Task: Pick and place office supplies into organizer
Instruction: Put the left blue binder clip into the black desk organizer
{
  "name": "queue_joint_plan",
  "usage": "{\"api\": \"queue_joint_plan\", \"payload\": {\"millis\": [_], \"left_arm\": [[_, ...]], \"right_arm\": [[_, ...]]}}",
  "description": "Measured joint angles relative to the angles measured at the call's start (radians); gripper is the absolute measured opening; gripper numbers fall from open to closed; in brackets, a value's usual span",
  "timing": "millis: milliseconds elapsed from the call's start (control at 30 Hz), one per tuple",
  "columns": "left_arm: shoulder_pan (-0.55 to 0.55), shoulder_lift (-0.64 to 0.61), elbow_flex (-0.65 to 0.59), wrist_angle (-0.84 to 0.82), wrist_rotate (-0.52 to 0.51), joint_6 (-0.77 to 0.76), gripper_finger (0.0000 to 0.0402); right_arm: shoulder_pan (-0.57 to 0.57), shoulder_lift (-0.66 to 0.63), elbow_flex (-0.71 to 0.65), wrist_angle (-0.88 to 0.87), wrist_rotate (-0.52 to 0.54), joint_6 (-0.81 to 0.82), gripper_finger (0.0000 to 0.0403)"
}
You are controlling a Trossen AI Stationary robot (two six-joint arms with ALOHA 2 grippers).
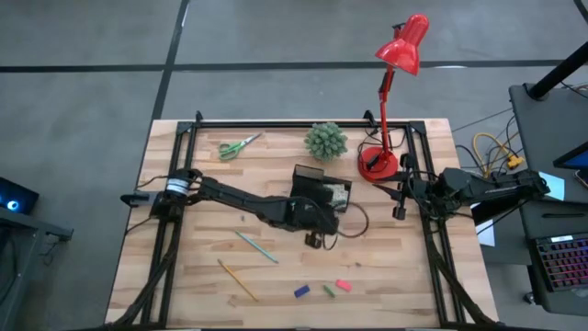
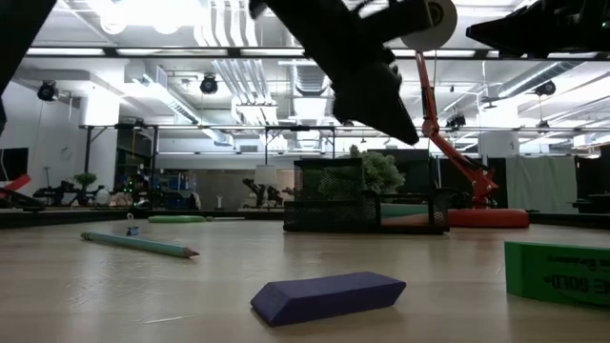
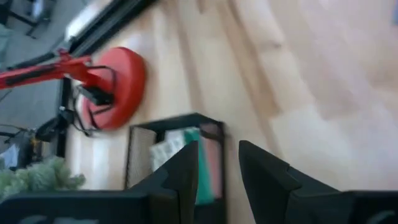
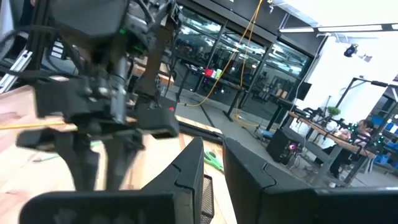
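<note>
Organizer (image 1: 322, 188) holds pale and teal items; left fingers (image 3: 217, 180) slightly parted, empty, just beside it.

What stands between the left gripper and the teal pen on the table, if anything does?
Nothing visible does. In the high view the left gripper is just in front of the organizer, and only bare table separates it from the teal pen. The yellow pencil lies farther off.

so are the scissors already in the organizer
No, in the high view the green-handled scissors lie on the bare table near its back-left edge, well apart from the black organizer at the middle.
</note>
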Motion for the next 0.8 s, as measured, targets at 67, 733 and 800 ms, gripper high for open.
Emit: {"api": "queue_joint_plan", "payload": {"millis": [67,733,800], "left_arm": [[-0.018,-0.023,-0.008,-0.063,0.001,-0.046,0.0103],[-0.070,-0.247,-0.225,-0.515,0.008,-0.565,0.0102],[-0.055,-0.295,-0.277,-0.510,0.006,-0.661,0.0102]], "right_arm": [[0.000,0.000,0.000,0.000,0.000,0.000,0.0052],[0.000,0.001,0.000,-0.001,0.000,0.001,0.0052],[0.000,0.001,0.000,-0.001,0.000,0.012,0.0052]]}}
